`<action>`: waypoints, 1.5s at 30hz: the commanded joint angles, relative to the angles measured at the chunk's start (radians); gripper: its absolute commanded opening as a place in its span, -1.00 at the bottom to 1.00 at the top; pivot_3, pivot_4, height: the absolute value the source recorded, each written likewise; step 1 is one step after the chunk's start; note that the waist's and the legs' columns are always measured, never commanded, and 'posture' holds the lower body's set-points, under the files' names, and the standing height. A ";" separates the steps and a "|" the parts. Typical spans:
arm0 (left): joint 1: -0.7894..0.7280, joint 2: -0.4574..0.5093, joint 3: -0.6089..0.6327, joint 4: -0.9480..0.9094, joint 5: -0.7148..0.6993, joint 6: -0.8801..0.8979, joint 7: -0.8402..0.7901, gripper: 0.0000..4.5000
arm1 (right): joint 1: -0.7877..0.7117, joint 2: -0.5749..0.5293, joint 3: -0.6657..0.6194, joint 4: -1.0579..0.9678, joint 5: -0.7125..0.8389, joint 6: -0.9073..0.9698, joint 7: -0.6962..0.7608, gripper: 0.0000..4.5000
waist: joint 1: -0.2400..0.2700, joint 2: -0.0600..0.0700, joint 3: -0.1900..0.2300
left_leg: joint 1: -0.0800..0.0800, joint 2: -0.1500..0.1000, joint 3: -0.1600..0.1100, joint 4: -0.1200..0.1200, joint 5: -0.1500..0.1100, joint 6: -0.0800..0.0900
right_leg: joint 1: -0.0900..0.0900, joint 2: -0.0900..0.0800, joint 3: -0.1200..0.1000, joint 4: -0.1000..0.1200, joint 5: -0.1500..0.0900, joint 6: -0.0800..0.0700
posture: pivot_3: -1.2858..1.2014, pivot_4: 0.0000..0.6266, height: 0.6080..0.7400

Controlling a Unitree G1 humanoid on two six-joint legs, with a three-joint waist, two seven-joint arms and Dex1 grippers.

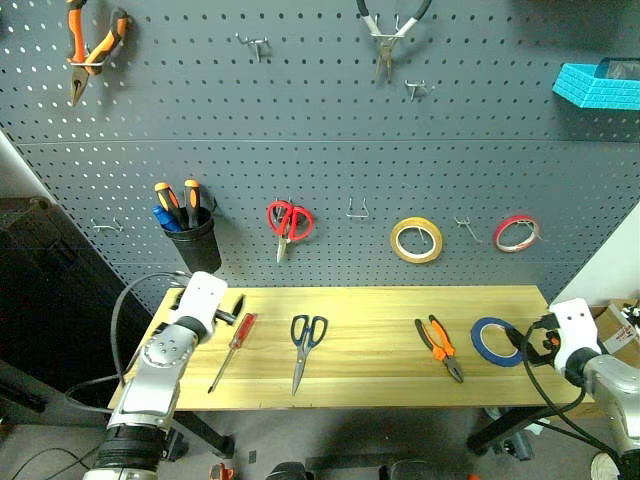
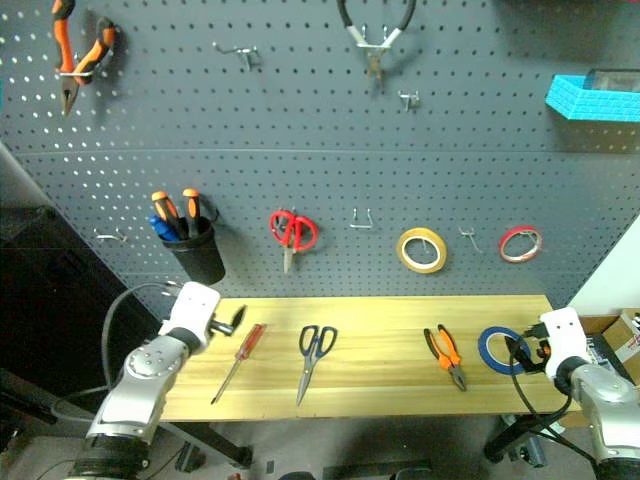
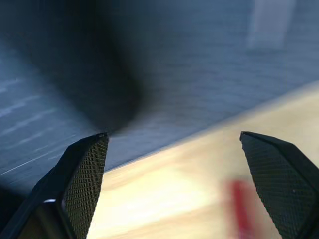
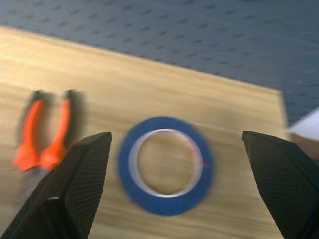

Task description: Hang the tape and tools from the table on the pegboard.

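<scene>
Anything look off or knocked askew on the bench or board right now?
Nothing stands out. The screwdriver, scissors, pliers and blue tape lie flat in a row on the table, none hung yet. Items on the pegboard hang normally. Left gripper and right gripper are open and hold nothing.

On the desk [image 1: 380,375], left of the scissors [image 1: 305,345] lies the screwdriver [image 1: 233,350]; right of them the pliers [image 1: 440,348], then the blue tape [image 1: 495,341].
</scene>
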State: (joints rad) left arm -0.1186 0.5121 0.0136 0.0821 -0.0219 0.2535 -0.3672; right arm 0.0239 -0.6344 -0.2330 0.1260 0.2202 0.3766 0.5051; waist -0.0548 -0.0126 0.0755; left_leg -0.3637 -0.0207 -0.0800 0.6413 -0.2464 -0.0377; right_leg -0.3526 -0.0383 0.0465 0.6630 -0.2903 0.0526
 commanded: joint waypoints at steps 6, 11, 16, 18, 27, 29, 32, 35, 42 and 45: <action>-0.063 0.095 -0.194 -0.350 -0.127 0.084 -0.407 0.98 | -0.142 -0.020 0.085 0.039 -0.031 0.171 0.024 1.00 | -0.003 0.003 0.064 | -0.001 0.008 0.004 0.001 0.000 0.000 | -0.001 0.001 0.001 0.000 -0.002 -0.003 | -0.05 -0.50 1.00; -0.144 0.091 -0.248 -0.399 -0.184 0.121 -0.531 0.98 | -0.253 -0.007 0.144 0.190 -0.087 0.155 0.024 1.00 | -0.006 0.002 0.092 | -0.004 0.010 0.006 0.000 -0.002 0.001 | -0.004 0.004 0.001 0.000 0.002 -0.007 | -0.05 -0.39 1.00; -0.185 0.075 -0.270 -0.404 -0.198 0.149 -0.561 0.98 | -0.349 0.007 0.207 0.395 -0.149 0.097 0.032 1.00 | -0.012 0.002 0.102 | -0.022 0.011 0.006 0.002 -0.005 0.004 | -0.021 0.005 0.000 0.001 0.002 -0.008 | -0.05 -0.34 1.00; -0.190 0.078 -0.270 -0.389 -0.184 0.134 -0.567 0.98 | -0.394 0.021 0.234 0.487 -0.172 0.074 0.035 1.00 | -0.016 0.000 0.113 | -0.022 0.011 0.005 0.002 -0.006 0.005 | -0.021 0.004 0.001 0.000 0.002 -0.008 | -0.05 -0.32 1.00; -0.195 0.082 -0.266 -0.377 -0.174 0.115 -0.580 1.00 | -0.526 0.024 0.321 0.809 -0.256 0.002 0.119 0.44 | -0.028 -0.005 0.126 | -0.020 0.011 0.004 0.003 -0.006 0.005 | -0.019 0.004 0.000 0.000 0.002 -0.008 | -0.03 -0.34 1.00; -0.191 0.083 -0.268 -0.379 -0.174 0.110 -0.585 1.00 | -0.544 0.024 0.321 0.850 -0.259 0.003 0.135 0.13 | -0.028 -0.006 0.126 | -0.020 0.011 0.004 0.003 -0.006 0.005 | -0.018 0.004 0.000 0.000 0.002 -0.008 | -0.03 -0.36 1.00; -0.187 0.085 -0.271 -0.382 -0.176 0.108 -0.593 1.00 | -0.564 0.026 0.313 0.894 -0.259 0.011 0.157 -0.33 | -0.026 -0.007 0.127 | -0.020 0.011 0.003 0.004 -0.006 0.005 | -0.017 0.004 -0.001 0.000 0.002 -0.008 | -0.03 -0.38 1.00; -0.191 0.080 -0.275 -0.380 -0.174 0.102 -0.596 1.00 | -0.570 0.029 0.302 0.919 -0.256 0.005 0.157 -0.70 | -0.025 -0.007 0.126 | -0.020 0.011 0.003 0.004 -0.006 0.005 | -0.017 0.004 -0.001 0.000 0.002 -0.008 | -0.03 -0.40 1.00; -0.199 0.072 -0.270 -0.378 -0.186 0.094 -0.605 1.00 | -0.438 0.002 0.243 0.613 -0.240 -0.025 0.095 -0.70 | -0.019 -0.007 0.126 | -0.020 0.011 0.002 0.004 -0.006 0.004 | -0.017 0.004 -0.002 0.000 0.002 -0.008 | -0.05 -0.45 1.00; -0.209 0.056 -0.252 -0.379 -0.211 0.089 -0.609 1.00 | -0.227 -0.037 0.157 0.172 -0.273 0.004 -0.014 -0.70 | -0.009 -0.002 0.125 | -0.025 0.011 0.001 0.004 -0.006 0.004 | -0.023 0.003 -0.002 0.000 0.002 -0.007 | -0.06 -0.45 1.00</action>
State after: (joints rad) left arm -0.3154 0.5796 -0.2584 -0.2703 -0.2029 0.3622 -0.9726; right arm -0.2454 -0.6314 -0.0148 0.5003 -0.0310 0.3688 0.5490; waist -0.0636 -0.0145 0.2002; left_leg -0.3922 -0.0098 -0.0789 0.6453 -0.2528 -0.0338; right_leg -0.3788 -0.0351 0.0454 0.6639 -0.2888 0.0455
